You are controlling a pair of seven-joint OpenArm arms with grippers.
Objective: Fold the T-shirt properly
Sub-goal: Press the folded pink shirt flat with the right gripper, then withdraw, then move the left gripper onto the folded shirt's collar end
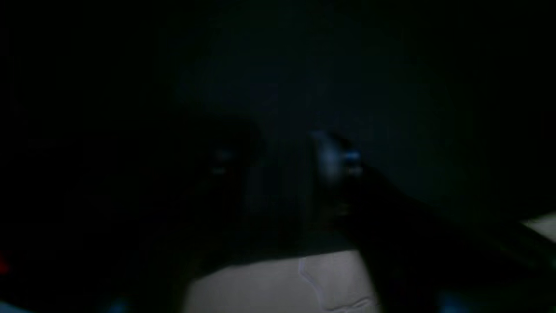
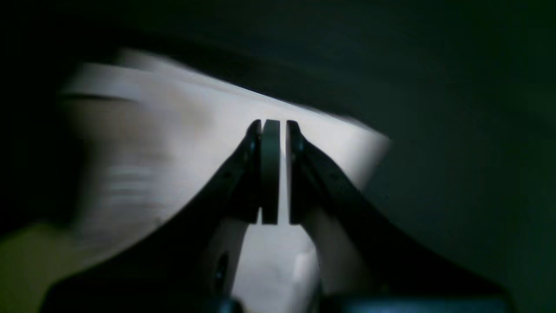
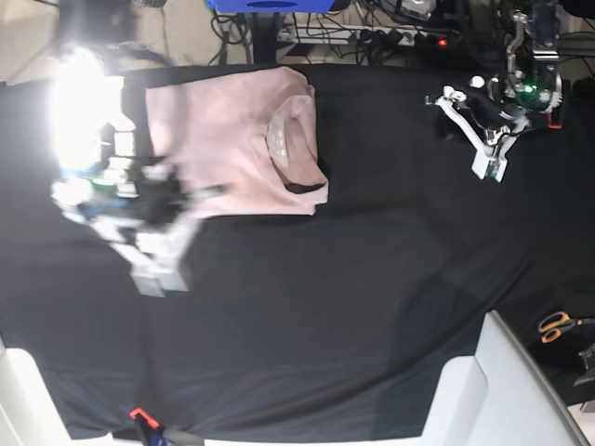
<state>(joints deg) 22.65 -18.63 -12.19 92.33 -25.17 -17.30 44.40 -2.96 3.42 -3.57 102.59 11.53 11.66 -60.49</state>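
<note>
Pale pink cotton is seen folded into a compact rectangle near the far left corner of the table (image 3: 372, 307), which is draped in a black cloth (image 3: 307, 372). The T-shirt (image 3: 232, 139) lies flat on the cloth, its ribbed round collar (image 3: 288, 139) turned toward the table's middle and its far edge close to the far edge of the table.

The right tool (image 3: 209, 191) is seen in the base view at the near left corner of the folded shirt, its dark tips hanging in the air by the shirt's near edge; the arm behind it is partly washed out by a bright glare. In the right wrist view the right tool (image 2: 273, 174) is shown with its jaws almost together, only a thin sliver of light left between them, and pink fabric (image 2: 173, 139) spread beneath and around them. Whether cloth is pinched in that narrow gap cannot be told, since the view is blurred.

The left tool (image 3: 490, 167) is held well apart from the shirt, above the black cloth near the far right corner of the table. Its wrist view is nearly black: two faint finger shapes (image 1: 334, 161) are made out, with a pale patch low in the picture, and the left tool is partly open.

A pair of orange-handled scissors (image 3: 558, 325) is seen off the table's right edge.
</note>
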